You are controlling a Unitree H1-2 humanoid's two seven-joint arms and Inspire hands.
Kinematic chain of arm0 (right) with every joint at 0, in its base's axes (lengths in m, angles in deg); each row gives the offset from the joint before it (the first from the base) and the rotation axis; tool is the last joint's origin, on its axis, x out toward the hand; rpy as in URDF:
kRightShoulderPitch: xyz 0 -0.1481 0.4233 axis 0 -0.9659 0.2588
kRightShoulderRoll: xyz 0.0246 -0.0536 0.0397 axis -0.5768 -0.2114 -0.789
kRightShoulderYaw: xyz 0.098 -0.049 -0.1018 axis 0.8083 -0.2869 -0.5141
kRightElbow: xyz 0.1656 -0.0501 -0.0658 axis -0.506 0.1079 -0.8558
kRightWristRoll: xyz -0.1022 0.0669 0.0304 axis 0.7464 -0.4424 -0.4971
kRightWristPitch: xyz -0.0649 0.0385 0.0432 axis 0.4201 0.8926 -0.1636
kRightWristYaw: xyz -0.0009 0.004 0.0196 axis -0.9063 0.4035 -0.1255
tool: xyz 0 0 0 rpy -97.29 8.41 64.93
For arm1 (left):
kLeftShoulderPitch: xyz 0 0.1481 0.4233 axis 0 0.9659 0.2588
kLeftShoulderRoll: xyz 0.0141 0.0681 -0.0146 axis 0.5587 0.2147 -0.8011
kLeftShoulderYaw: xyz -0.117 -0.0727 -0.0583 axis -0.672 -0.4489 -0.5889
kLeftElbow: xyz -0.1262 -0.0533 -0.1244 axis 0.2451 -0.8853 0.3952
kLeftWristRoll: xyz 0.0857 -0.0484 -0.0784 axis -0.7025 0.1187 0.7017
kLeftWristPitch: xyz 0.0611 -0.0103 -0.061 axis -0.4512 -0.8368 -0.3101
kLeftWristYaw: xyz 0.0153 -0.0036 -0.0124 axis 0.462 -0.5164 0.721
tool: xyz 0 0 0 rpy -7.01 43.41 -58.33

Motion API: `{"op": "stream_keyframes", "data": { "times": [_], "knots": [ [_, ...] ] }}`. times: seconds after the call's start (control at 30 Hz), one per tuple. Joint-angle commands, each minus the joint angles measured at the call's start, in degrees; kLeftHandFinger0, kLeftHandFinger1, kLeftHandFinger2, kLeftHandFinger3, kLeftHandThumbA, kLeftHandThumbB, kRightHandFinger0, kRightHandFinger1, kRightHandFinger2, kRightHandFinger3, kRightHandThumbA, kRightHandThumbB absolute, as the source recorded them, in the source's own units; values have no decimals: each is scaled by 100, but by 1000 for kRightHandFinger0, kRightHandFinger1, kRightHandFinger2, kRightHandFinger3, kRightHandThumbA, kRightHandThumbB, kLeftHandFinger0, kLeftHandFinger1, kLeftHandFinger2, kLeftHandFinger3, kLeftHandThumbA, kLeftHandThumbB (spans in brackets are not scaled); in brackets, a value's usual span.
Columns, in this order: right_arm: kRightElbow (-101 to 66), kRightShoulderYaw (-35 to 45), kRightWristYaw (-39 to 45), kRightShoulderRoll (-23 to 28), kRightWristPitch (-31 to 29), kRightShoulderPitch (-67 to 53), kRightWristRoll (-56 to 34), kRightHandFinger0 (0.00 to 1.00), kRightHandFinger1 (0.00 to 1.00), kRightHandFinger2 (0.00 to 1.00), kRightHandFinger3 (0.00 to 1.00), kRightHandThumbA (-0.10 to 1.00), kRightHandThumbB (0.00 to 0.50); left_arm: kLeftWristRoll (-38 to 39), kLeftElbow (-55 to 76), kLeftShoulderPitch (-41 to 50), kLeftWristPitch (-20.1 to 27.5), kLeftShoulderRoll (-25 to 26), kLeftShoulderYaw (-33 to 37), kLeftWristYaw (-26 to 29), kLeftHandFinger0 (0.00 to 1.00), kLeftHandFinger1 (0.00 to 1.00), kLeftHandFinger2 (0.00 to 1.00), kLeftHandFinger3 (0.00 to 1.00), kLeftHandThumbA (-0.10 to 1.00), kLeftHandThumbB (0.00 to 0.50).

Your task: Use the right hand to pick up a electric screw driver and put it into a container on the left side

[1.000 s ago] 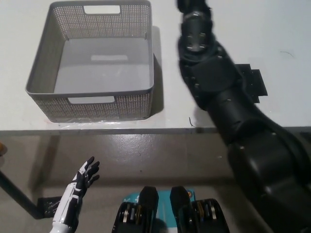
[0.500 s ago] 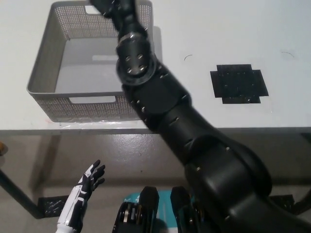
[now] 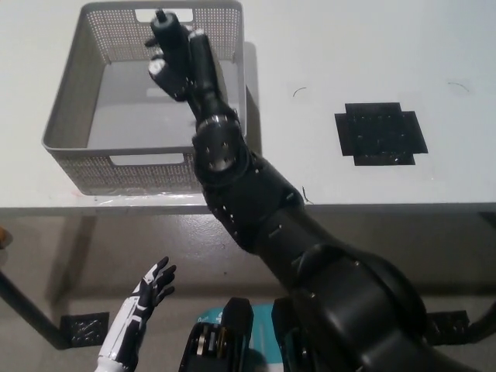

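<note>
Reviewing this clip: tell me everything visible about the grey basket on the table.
The grey basket is a rectangular bin of perforated, mesh-like plastic with a solid rim and slot handles cut into its near and far walls. Its walls flare slightly outward, and its smooth floor looks bare where visible. It stands upright at the left of the white table, close to the front edge. The black right hand, shut on a dark tool that is likely the electric screwdriver, hangs over its right side; contact with the basket cannot be told.

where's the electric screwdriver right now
In the head view, upper left: the black right hand holds the electric screwdriver above the grey basket on the table's left side.
</note>
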State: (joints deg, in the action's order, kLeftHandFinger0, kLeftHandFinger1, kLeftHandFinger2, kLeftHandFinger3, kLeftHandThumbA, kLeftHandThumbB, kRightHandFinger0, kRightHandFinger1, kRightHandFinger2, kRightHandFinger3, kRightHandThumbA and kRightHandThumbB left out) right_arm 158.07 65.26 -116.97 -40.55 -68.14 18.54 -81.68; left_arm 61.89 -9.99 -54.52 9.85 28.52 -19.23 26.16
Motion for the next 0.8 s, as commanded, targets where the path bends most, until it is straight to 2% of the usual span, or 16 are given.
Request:
{"op": "stream_keyframes", "data": {
  "times": [0.0, 0.1, 0.13, 0.2, 0.3, 0.33, 0.37, 0.4, 0.43, 0.47, 0.5, 0.53, 0.57, 0.6, 0.67, 0.77],
  "knots": [
    [-1, 5, 157, 57, -372, 164, -1, 0, 231, 640, 304, -100, 128, -122, 112, 0, 186, 94, 68, -99, 1000, 1000, 1000, 1000, 1000, 156],
    [57, -112, 49, 129, -345, 77, 143, 0, 117, 548, 291, -100, 132, -151, 91, -42, 197, 89, 92, -98, 1000, 1000, 1000, 1000, 1000, 157],
    [59, -59, 124, 144, -293, 63, 73, 0, 104, 548, 309, -100, 130, -163, 71, -63, 198, 86, 95, -91, 1000, 1000, 1000, 1000, 1000, 164],
    [62, -48, 136, 165, -291, 57, 59, 0, 117, 575, 310, -100, 129, -168, 68, -88, 196, 96, 103, -98, 1000, 1000, 1000, 1000, 1000, 165],
    [70, -38, 221, 214, -302, 44, 42, 0, 172, 666, 452, -100, 128, -143, 67, -128, 198, 127, 116, -143, 1000, 1000, 1000, 1000, 1000, 159],
    [65, -47, 222, 229, -323, 46, 52, 0, 172, 664, 455, -100, 128, -169, 60, -142, 216, 136, 125, -140, 1000, 1000, 1000, 1000, 1000, 159],
    [64, -52, 208, 244, -356, 44, 60, 2, 242, 718, 513, -100, 142, -180, 70, -148, 211, 137, 136, -140, 1000, 1000, 1000, 1000, 1000, 163],
    [52, -47, 229, 262, -397, 43, 53, 80, 348, 795, 580, -86, 151, -173, 96, -149, 193, 137, 144, -144, 1000, 1000, 1000, 1000, 1000, 160],
    [27, 11, 365, 279, -481, 38, -26, 229, 514, 885, 674, 27, 165, -179, 94, -159, 192, 134, 149, -141, 1000, 1000, 1000, 1000, 1000, 167],
    [-2, 65, 566, 305, -561, 36, -108, 342, 592, 904, 722, 151, 187, -176, 92, -166, 191, 133, 155, -144, 1000, 1000, 1000, 1000, 1000, 162],
    [-19, 56, 660, 327, -622, 33, -105, 502, 702, 939, 842, 280, 230, -167, 86, -167, 202, 136, 157, -152, 1000, 1000, 1000, 1000, 1000, 156],
    [-42, 30, 775, 362, -709, 27, -84, 698, 886, 1000, 990, 397, 303, -142, 84, -170, 206, 140, 161, -175, 1000, 1000, 1000, 1000, 1000, 155],
    [-54, 39, 875, 378, -752, 27, -104, 749, 911, 1000, 1000, 436, 305, -119, 97, -171, 185, 143, 163, -193, 1000, 1000, 1000, 1000, 1000, 155],
    [-65, 34, 1065, 411, -730, 42, -121, 985, 1000, 1000, 1000, 595, 382, -121, 90, -184, 191, 153, 170, -204, 1000, 1000, 1000, 1000, 1000, 147],
    [-89, 36, 1346, 456, -696, 62, -153, 1000, 1000, 1000, 1000, 736, 479, -145, 87, -188, 190, 147, 171, -187, 1000, 1000, 1000, 1000, 1000, 145],
    [-130, -85, 1328, 511, -688, 102, -1, 1000, 1000, 1000, 1000, 860, 500, -143, 69, -208, 215, 159, 180, -202, 1000, 1000, 1000, 1000, 1000, 132]
  ]
}}
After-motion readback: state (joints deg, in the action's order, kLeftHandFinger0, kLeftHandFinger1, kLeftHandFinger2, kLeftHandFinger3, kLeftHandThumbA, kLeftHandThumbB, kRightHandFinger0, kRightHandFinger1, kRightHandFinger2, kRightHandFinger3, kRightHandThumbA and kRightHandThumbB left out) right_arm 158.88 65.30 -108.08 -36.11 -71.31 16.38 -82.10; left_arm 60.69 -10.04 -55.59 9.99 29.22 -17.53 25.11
